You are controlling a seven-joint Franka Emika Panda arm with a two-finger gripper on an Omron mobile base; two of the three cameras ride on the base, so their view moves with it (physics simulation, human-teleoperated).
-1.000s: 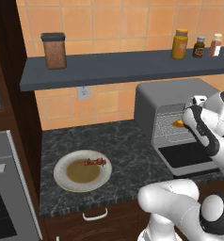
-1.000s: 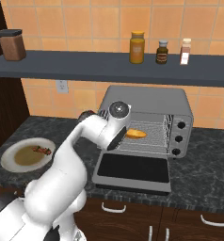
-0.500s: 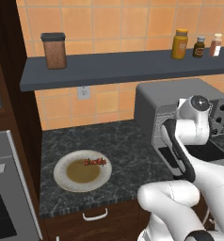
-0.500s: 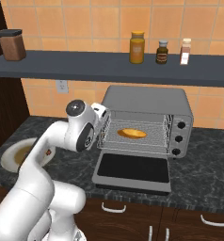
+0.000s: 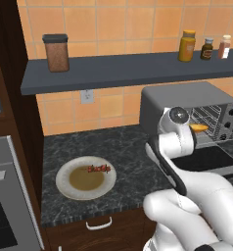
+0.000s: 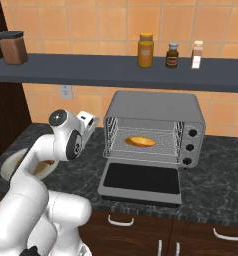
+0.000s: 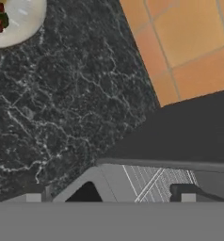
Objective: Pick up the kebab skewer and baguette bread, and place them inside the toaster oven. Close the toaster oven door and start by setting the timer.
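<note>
Tool [image 7: 109, 190]: jaws spread, empty. Baguette bread [image 6: 140, 142] on toaster oven [image 6: 156, 107] rack; kebab skewer [image 5: 99, 168] on plate [image 5: 69, 188], 9 o'clock of oven.

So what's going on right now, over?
Jaws open, empty, above the black counter. Golden baguette on the grey toaster oven's rack, door down. Red-brown skewer waiting on its round plate. Path clear.

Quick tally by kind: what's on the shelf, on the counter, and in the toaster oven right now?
Shelf containers: 4 (brown lidded canister, yellow jar, dark small bottle, white-red bottle)
Foods: 2 (golden baguette bread, red-brown kebab skewer)
Round white plates: 1
Grey toaster ovens: 1
Total: 8
</note>
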